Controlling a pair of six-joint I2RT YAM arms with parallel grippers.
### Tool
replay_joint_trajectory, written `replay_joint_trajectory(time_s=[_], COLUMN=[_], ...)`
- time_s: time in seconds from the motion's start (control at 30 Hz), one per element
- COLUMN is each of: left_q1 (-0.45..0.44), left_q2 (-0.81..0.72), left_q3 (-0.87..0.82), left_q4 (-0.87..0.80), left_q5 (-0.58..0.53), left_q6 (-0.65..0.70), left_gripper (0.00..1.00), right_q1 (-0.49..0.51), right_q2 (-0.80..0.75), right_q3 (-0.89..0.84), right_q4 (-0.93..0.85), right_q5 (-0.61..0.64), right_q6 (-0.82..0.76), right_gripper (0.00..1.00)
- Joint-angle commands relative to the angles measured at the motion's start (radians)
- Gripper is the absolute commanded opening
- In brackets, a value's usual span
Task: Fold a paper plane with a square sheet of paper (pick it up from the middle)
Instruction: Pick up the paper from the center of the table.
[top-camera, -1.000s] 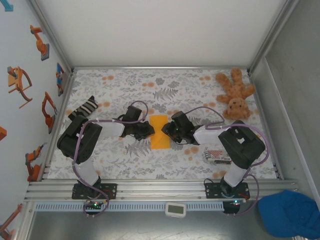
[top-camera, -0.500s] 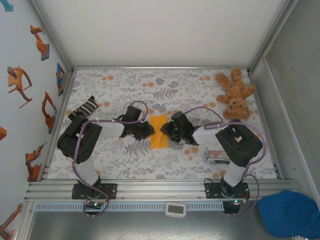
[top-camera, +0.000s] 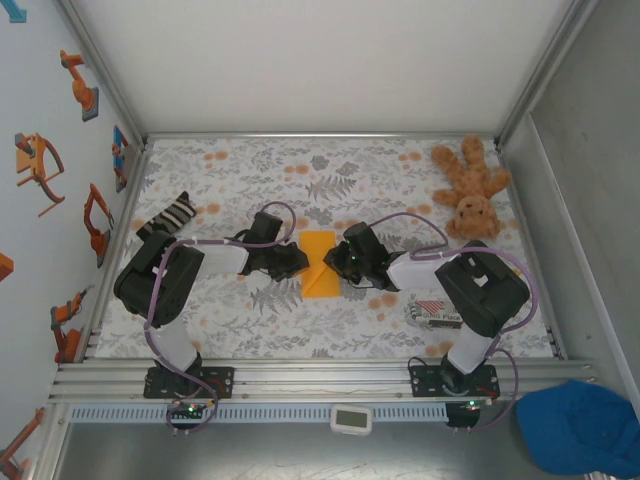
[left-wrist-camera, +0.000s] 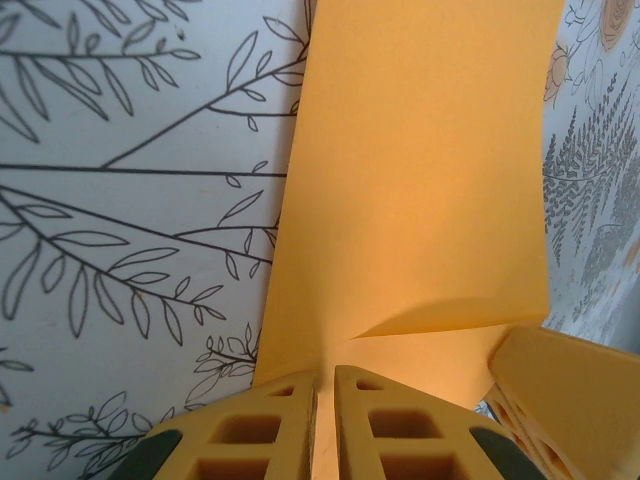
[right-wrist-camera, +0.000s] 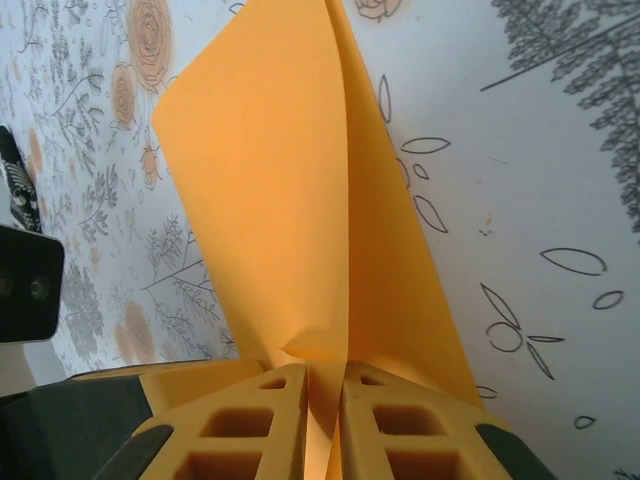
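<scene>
Progress looks early, judging by how things lie; nearest, at the near right of the table (top-camera: 250, 330), a red-and-white striped packet (top-camera: 436, 315) lies apart from the work; at mid-table the square sheet of paper (top-camera: 320, 265) sits between the two tools, narrower than it is long, with a slanting edge across it that suggests one layer lies over another. The left gripper (top-camera: 298, 262) meets its left edge and the right gripper (top-camera: 342, 262) its right edge. From the left wrist, the left gripper (left-wrist-camera: 325, 400) has its jaws slightly open at the orange edge, a flap corner showing just beyond them; from the right wrist, the right gripper (right-wrist-camera: 325, 400) is still closing on the sheet, two layers rising from its jaws like a shallow tent. So pick-up and perhaps a first fold seem done; no pointed nose, wings or dart shape shows, so most creasing is left. Farthest, at the far right corner, a brown teddy (top-camera: 468, 190) lies untouched.
</scene>
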Motion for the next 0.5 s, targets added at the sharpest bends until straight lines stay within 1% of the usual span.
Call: replay_joint_trajectory(time_s=[0.0, 0.2, 0.33, 0.47], left_q1=[0.007, 0.009, 0.018, 0.045], left_q2=[0.012, -0.002, -0.048, -0.131], left_q3=[-0.035, -0.016, 0.032, 0.069], left_q4=[-0.094, -0.106, -0.153, -0.210], left_q5=[-0.050, -0.040, -0.024, -0.031], left_q6=[0.001, 0.006, 0.040, 0.064], left_gripper=[0.13, 0.15, 0.19, 0.23], right_q1=[0.009, 0.010, 0.010, 0.010], right_q2=[0.000, 0.018, 0.011, -0.020], right_q3=[-0.011, -0.016, -0.009, -0.009], right_q4=[0.051, 0.084, 0.079, 0.075], right_q5=[0.002, -0.001, 0.006, 0.023], right_q6=[-0.011, -0.011, -0.050, -0.075], right_gripper=[0.14, 0.13, 0.09, 0.06])
